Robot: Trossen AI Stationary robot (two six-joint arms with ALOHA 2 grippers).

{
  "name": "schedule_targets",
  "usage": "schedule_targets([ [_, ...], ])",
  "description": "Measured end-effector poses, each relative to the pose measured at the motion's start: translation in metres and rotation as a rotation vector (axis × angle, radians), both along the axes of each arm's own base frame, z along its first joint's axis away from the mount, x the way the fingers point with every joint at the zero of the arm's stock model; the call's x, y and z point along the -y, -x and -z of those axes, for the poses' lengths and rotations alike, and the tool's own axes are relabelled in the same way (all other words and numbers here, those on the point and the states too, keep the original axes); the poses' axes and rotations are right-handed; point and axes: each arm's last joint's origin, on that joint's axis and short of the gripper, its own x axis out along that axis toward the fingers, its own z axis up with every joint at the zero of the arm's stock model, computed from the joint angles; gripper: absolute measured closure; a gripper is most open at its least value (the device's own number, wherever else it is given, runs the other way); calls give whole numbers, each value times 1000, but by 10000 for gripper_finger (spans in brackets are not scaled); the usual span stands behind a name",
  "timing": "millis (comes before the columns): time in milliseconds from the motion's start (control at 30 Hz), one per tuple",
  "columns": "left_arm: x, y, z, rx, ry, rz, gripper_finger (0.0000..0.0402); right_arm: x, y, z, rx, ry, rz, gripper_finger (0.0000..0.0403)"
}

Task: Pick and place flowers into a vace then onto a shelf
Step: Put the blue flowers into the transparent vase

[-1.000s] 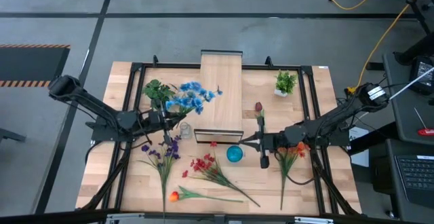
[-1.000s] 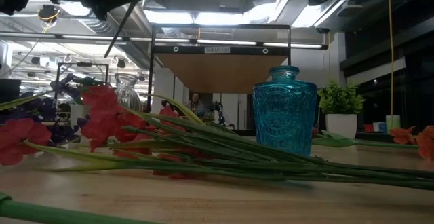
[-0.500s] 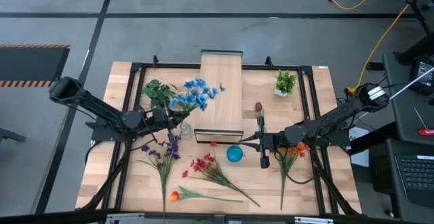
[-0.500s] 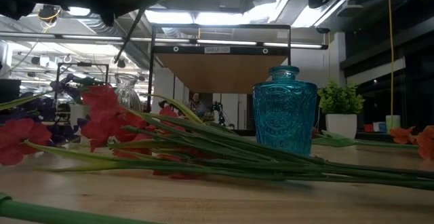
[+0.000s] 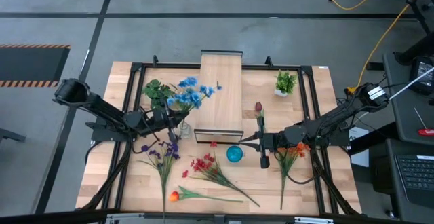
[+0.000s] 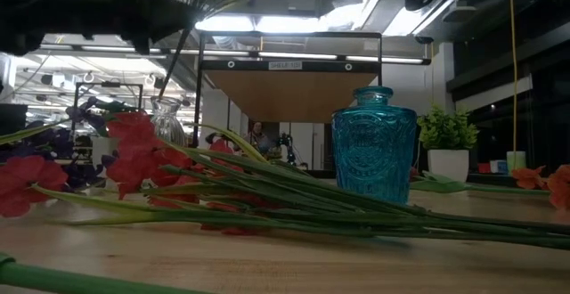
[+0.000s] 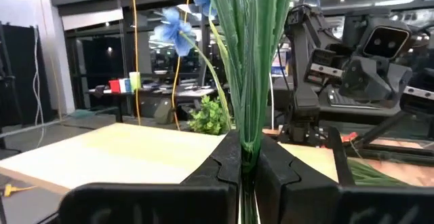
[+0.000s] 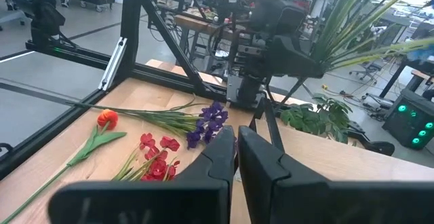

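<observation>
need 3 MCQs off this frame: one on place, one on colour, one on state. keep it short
1. Where does the blue vase stand?
A. on the shelf
B. on the table in front of the shelf
C. beside the potted plant

2. What colour are the blooms on the stem the left gripper holds?
A. blue
B. red
C. orange

3. How is the left gripper?
A. open above the table
B. shut on the blue flowers
C. out of view

Answers: 1 B, the high view shows it on the tabletop just off the shelf's near end. 2 A, blue blooms top the held stems. 3 B, the left wrist view shows the fingers clamping green stems.
</observation>
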Motion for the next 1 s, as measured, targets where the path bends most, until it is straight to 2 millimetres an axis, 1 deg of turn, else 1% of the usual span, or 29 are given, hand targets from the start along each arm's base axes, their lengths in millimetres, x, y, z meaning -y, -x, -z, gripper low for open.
schedule_targets([
  [233, 1, -1, 6, -17, -24, 41, 391, 0, 0, 0, 0, 0, 0, 377],
  [733, 3, -8, 22, -86, -39, 43, 391, 0, 0, 0, 0, 0, 0, 377],
  [1000, 4, -10, 25, -65, -69, 34, 392, 0, 0, 0, -1, 0, 0, 377],
])
